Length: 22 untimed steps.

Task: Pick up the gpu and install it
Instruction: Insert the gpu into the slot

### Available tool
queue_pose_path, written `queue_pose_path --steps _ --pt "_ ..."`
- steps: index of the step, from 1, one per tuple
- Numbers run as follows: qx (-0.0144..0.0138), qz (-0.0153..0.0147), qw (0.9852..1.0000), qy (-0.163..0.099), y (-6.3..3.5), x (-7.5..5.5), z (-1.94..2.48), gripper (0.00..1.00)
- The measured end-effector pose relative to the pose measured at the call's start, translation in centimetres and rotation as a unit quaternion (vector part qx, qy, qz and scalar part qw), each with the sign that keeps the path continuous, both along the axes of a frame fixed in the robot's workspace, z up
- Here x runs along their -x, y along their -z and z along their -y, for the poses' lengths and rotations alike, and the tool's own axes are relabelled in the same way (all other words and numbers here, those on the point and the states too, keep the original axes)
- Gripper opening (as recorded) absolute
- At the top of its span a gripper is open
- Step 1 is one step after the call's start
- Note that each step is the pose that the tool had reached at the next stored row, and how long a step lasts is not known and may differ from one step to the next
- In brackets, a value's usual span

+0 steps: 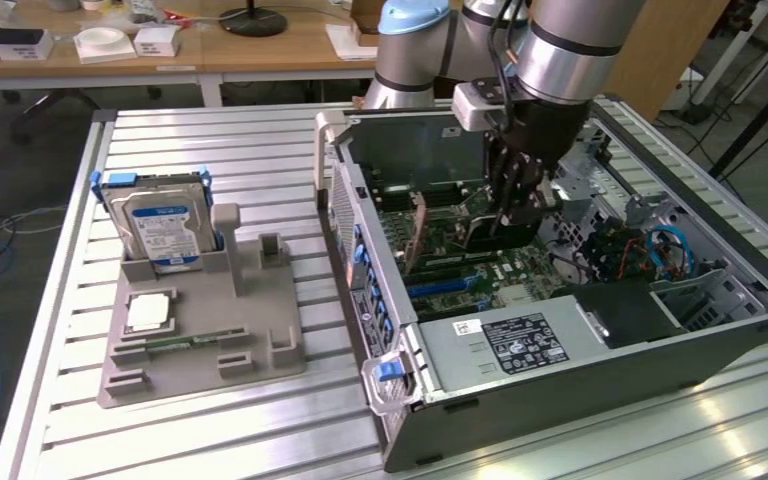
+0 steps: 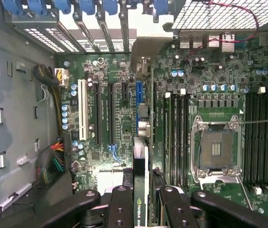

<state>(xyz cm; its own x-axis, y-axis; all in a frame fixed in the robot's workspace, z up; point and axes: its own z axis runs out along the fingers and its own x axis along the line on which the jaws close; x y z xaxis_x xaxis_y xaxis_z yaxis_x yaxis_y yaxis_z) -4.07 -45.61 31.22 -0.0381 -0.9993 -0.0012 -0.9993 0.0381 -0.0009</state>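
Note:
The gpu (image 2: 141, 156) is seen edge-on in the wrist view as a thin card with a green logo strip. It runs from between my fingers (image 2: 120, 204) toward its silver bracket at the case's rear slots. My gripper (image 2: 141, 197) is shut on it. The card stands upright over the motherboard (image 2: 100, 142), in line with the blue expansion slot (image 2: 138, 97). I cannot tell whether its edge is in the slot. In the exterior view my gripper (image 1: 515, 215) reaches down inside the open computer case (image 1: 704, 350) with the gpu (image 1: 488, 236) under it.
Beside the card lie black expansion slots (image 2: 97, 114), memory slots (image 2: 174, 137) and an empty processor socket (image 2: 217, 149). The power supply (image 1: 511, 345) fills the case's near end. On the exterior view's left, a grey holder (image 1: 197, 340) carries a blue-labelled hard drive (image 1: 160, 232).

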Motion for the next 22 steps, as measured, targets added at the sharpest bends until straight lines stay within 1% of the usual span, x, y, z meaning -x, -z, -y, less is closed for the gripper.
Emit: queue_pose_path --steps 11,22 --pt "0.0000 0.0000 1.0000 0.000 1.44 0.5 0.07 0.26" --pt "0.0000 0.0000 1.0000 0.000 1.45 0.5 0.07 0.26"
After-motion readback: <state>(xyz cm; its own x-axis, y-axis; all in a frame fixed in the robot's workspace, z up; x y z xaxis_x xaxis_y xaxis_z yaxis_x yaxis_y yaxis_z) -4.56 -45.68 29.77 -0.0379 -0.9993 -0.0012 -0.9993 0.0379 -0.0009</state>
